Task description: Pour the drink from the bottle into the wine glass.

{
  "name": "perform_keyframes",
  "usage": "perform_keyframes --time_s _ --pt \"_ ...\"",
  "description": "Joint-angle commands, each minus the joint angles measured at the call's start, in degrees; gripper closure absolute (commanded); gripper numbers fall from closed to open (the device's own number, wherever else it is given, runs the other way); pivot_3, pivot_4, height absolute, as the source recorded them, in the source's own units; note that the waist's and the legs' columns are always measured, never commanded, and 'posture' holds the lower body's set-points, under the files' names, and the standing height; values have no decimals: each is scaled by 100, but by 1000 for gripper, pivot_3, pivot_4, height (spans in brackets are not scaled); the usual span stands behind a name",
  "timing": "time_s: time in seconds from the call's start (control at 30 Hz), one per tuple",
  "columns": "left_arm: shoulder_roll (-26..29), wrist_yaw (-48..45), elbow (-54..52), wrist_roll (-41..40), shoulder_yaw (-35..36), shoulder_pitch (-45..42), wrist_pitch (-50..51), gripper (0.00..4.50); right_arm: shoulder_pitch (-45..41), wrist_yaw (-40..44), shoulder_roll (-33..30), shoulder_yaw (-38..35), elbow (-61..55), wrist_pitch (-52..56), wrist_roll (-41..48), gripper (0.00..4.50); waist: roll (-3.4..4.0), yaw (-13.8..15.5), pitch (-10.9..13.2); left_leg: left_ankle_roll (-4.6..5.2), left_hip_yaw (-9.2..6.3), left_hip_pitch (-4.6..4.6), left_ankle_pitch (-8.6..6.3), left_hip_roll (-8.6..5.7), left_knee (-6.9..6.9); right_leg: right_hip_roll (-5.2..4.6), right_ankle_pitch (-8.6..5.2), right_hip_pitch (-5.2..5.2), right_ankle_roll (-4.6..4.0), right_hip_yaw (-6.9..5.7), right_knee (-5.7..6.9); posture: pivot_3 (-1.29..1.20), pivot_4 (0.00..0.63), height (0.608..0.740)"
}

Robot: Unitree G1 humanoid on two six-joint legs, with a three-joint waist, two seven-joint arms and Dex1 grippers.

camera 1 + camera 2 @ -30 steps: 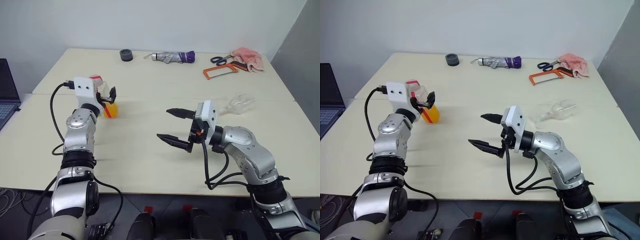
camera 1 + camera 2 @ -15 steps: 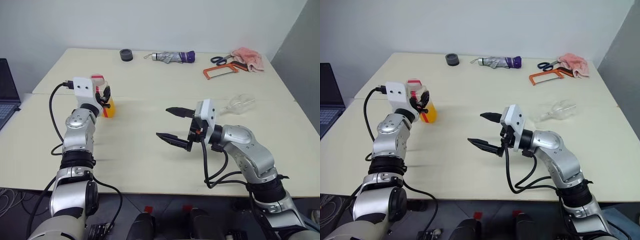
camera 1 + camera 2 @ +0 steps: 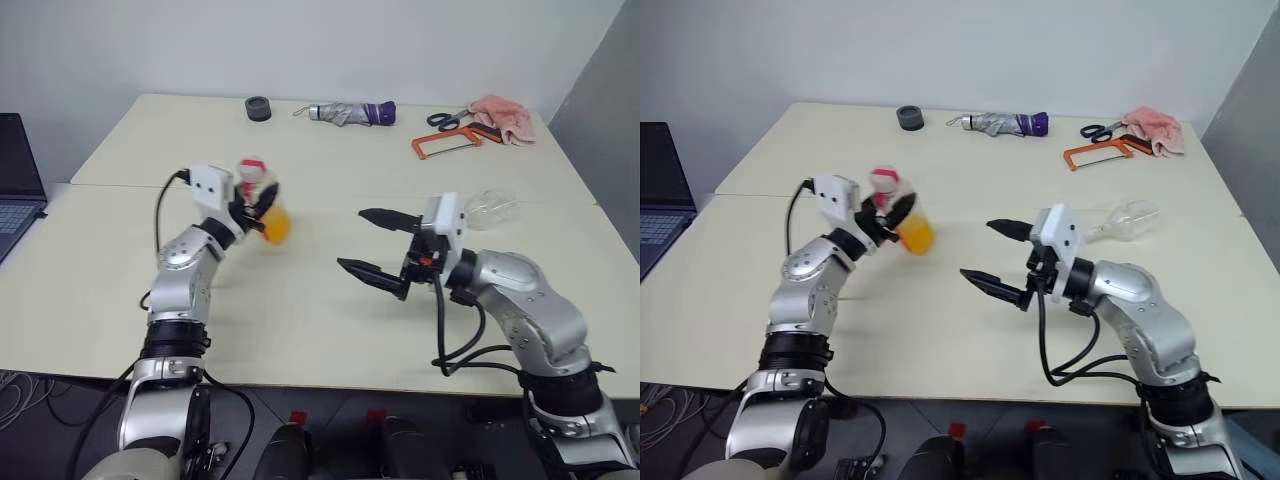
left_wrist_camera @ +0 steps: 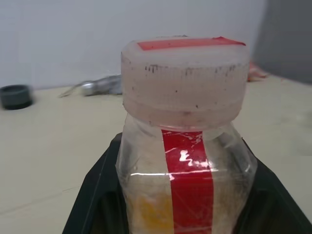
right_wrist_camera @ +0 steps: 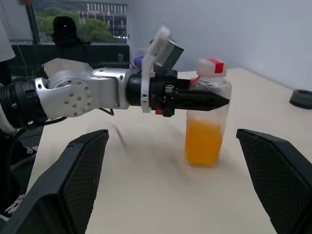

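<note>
Two black fingers of the left hand [image 3: 256, 207] have just clamped the small clear plastic bottle [image 3: 262, 203] of orange drink [image 3: 275, 225], carrying it toward centre above the counter [image 3: 300, 300]. Right hand [image 3: 385, 250] gapes empty; wine glass [image 3: 488, 207] lies toppled, needing righting.

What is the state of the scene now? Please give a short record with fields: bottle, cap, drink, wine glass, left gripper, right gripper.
bottle: upright, held in the left gripper
cap: on the bottle, closed
drink: orange, fills the lower part of the bottle
wine glass: lies on its side on the table, beyond the right arm
left gripper: shut on the bottle
right gripper: open, holds nothing
</note>
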Motion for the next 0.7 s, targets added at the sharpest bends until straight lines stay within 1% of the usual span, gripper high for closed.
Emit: perform_keyframes --time_s 0.03,0.13,0.2,0.33,0.4,0.57,0.7 --pt "-59 -899 -782 -547 -389 32 406 2578 20 -296 -133 -393 -536 332 329 0 0 -7 0 1 1 1 -1 1 0 2 0 0 0 1 0 0 150 740" --pt "-22 -1765 -1024 -701 -990 1 836 2578 14 -599 -212 -497 -797 704 454 0 0 -32 0 4 6 5 -2 0 -2 14 0 0 0 6 1 0 150 740" --pt "41 -2186 -1034 -688 -1238 -75 938 2578 -49 -835 -170 -497 -936 922 551 0 1 -36 0 5 7 6 -3 -2 -2 22 0 0 0 6 1 0 150 740" --pt "123 -2741 -822 -410 -1610 -221 732 2578 -241 -1280 -24 -400 -1095 1395 724 0 1 -65 0 21 7 9 -12 -1 -2 33 0 0 0 7 2 0 150 740" --pt "112 -2891 -690 -286 -1715 -278 582 2578 -322 -1387 19 -318 -1113 1522 743 0 2 -63 0 22 6 10 -12 -1 -2 35 0 0 0 7 3 0 150 740" --pt "13 -2919 -486 -141 -1682 -371 388 2578 -409 -1451 70 -118 -1159 1677 841 0 2 -56 0 23 4 7 -13 0 -1 25 0 1 0 6 1 0 150 740" --pt "-2 -2906 -461 -101 -1665 -370 340 2578 -417 -1484 111 101 -1023 1564 661 0 2 -56 0 23 3 7 -13 0 -2 24 -1 1 0 5 1 0 150 740"
